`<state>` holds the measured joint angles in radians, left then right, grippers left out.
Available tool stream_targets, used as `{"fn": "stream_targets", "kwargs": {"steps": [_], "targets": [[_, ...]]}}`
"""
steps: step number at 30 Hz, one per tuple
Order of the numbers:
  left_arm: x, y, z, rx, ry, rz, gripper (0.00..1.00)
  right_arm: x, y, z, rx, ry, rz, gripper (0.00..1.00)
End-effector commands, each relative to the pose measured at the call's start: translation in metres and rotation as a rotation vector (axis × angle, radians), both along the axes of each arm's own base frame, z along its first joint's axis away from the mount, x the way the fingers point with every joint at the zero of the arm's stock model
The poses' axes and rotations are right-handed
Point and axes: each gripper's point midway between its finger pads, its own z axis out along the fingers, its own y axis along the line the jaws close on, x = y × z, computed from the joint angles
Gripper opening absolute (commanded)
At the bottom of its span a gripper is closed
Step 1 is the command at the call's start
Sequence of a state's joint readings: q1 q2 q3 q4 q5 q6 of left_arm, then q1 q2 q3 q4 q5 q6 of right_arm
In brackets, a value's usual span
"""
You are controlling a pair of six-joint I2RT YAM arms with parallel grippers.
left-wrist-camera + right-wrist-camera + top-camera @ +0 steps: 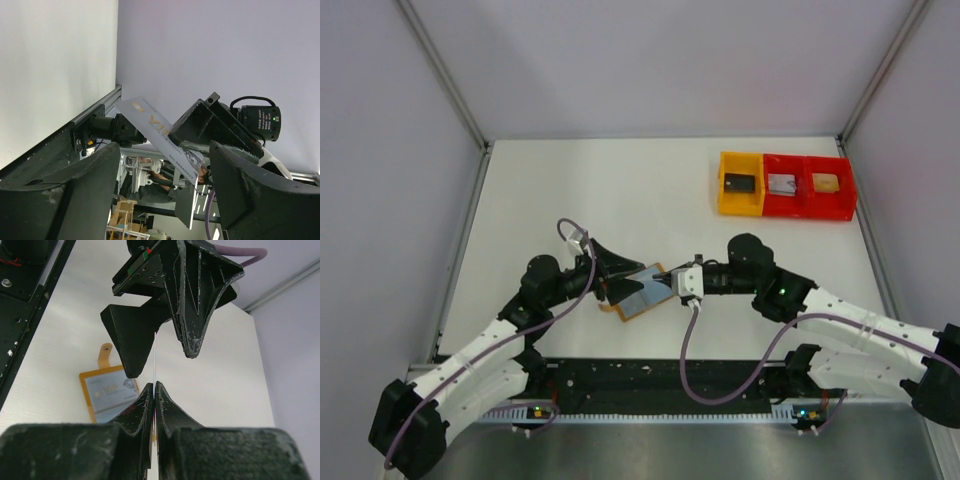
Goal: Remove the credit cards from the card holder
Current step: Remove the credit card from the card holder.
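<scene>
Well above the small, flat, tan-orange leather-like bifold card holder, which lies open on the white table between the two arms, one thin pale grey-blue rectangular credit card hangs in the air, apparently clear of the holder. Right gripper: jaws pinched tight on one end of that card, no gap showing beside its edge. Left gripper: fingers spread wide, the card's free end running between them. I see no contact with either finger from its wrist view, so it grips nothing. Second card, same pale colour with faint print, sits on the holder's grey-blue inner face; whether it is tucked under a slot lip I cannot tell. Judgement: the step in hand is passing the first card to the left gripper, about the midpoint if two cards are all. To do it well, the right arm should hold the card still between the left fingers until they close on it, then let go. That way it does not scrape a finger and twist in the pinch. Then lay it flat on the table beside the holder, not on it. The left gripper looks well placed to close on the first card's free end. Risk: thin card, small bite, may pivot.
</scene>
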<state>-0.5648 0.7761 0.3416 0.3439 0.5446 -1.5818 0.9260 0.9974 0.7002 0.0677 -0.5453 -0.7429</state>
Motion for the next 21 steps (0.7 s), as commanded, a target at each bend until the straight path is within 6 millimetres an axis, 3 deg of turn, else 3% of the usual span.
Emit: {"fn": "stream_targets", "kwargs": {"steps": [1, 8, 13, 15, 18, 21], "targets": [[0.000, -0.005, 0.022, -0.056, -0.035, -0.026, 0.74, -0.001, 0.005, 0.030, 0.070, -0.099, 0.021, 0.00], [0.006, -0.015, 0.035, -0.061, -0.060, -0.068, 0.68, -0.007, 0.007, 0.031, 0.062, -0.118, 0.048, 0.00], [0.008, -0.018, 0.034, -0.113, -0.017, -0.082, 0.56, -0.004, 0.007, 0.028, 0.048, -0.135, 0.035, 0.00], [0.009, -0.019, 0.035, -0.127, -0.012, -0.088, 0.49, -0.003, 0.007, 0.028, 0.048, -0.142, 0.035, 0.00], [0.010, -0.019, 0.036, -0.132, -0.009, -0.085, 0.25, -0.003, 0.008, 0.028, 0.045, -0.154, 0.034, 0.02], [0.015, -0.018, 0.037, -0.140, -0.004, -0.056, 0.00, 0.002, 0.007, 0.029, 0.046, -0.162, 0.013, 0.11]]}}
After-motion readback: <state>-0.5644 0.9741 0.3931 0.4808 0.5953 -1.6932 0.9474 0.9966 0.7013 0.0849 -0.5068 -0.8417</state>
